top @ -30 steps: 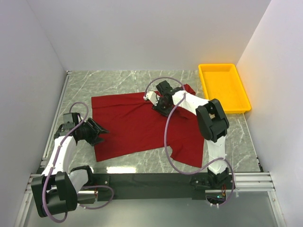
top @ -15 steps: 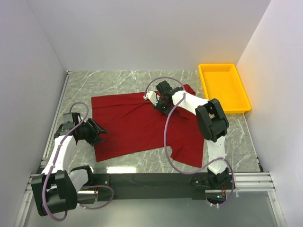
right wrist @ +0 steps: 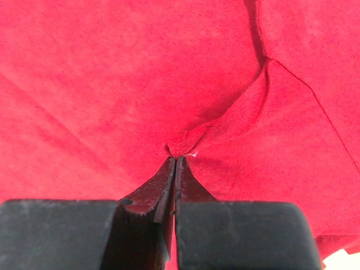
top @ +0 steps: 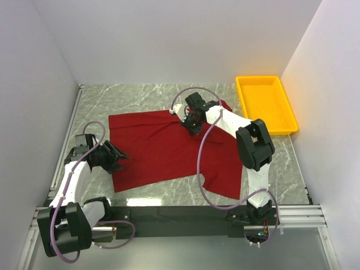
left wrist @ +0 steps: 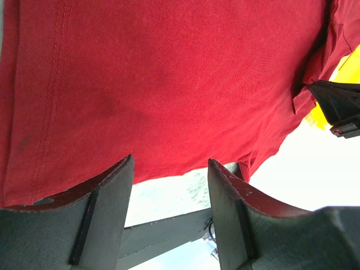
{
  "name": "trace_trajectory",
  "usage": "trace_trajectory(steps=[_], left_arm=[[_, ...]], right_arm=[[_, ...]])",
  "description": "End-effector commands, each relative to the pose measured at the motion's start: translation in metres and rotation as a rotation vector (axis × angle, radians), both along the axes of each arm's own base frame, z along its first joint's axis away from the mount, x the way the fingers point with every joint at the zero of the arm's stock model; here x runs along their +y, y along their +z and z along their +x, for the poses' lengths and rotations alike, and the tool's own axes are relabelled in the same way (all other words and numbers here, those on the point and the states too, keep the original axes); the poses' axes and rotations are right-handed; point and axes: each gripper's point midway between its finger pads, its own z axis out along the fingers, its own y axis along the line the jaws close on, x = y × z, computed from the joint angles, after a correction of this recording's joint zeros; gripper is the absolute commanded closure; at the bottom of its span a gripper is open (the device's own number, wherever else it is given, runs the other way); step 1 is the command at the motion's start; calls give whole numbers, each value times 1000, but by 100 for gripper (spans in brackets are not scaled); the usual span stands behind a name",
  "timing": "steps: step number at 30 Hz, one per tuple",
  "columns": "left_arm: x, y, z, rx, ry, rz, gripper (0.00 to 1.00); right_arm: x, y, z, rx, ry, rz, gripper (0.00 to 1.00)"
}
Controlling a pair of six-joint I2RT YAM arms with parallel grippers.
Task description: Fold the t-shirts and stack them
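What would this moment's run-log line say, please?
right pincer: shut, pinching t-shirt | left pincer: open at t-shirt's hem | fold: not yet made

White left arm (top: 72,179) and right arm (top: 228,120) with black joints, a mauve cable (top: 198,163) looping along each. Left claw (left wrist: 169,169) and right claw (right wrist: 175,161) are black, with wedge-shaped, scuffed fingers (left wrist: 107,214).

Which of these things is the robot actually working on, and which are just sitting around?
In the job:
- red t-shirt, spread out
- right end effector, shut on a pinch of its cloth
- left end effector, open at its edge

Just lying about:
- yellow tray, off to the right
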Motion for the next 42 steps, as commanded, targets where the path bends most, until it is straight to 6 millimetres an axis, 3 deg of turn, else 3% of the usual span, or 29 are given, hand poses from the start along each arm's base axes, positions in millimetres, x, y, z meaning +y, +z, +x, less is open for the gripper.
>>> trace_trajectory(steps=[1,7,10,12,14,22,25,26,28,30,32,33,36,38,42], left_arm=[[0,7,5,-37,-23,-3,40],[0,7,5,-36,-21,-3,40],[0,7,5,-37,-21,-3,40],[0,8,5,-38,-22,-2,40],[-1,8,4,-38,-23,-4,40],[1,13,6,-61,-21,8,40],[5,23,15,-107,-15,33,40],[9,29,20,-130,-7,54,40],[14,37,31,-173,5,76,39],[20,46,43,-210,19,101,39],[27,54,58,-237,29,121,39],[29,56,63,-242,32,127,39],[38,62,83,-259,49,140,39],[42,69,94,-290,60,146,39],[46,68,106,-289,72,130,39]], right_arm=[[17,29,-2,-11,-4,68,98],[28,21,-1,38,-47,79,98],[28,19,-1,38,-50,68,87],[25,22,0,21,-41,56,72],[19,21,-1,3,-36,39,68],[-10,57,-8,-23,-58,108,65],[-35,73,17,0,-229,196,66],[-56,76,35,-8,-310,214,66],[-74,80,63,-33,-432,225,66],[-103,65,88,-26,-612,185,66],[-118,69,109,-35,-742,205,66],[-133,54,118,-15,-803,195,66],[-153,50,143,-11,-904,234,66],[-160,37,150,11,-937,228,66],[-167,32,167,5,-958,234,66]])
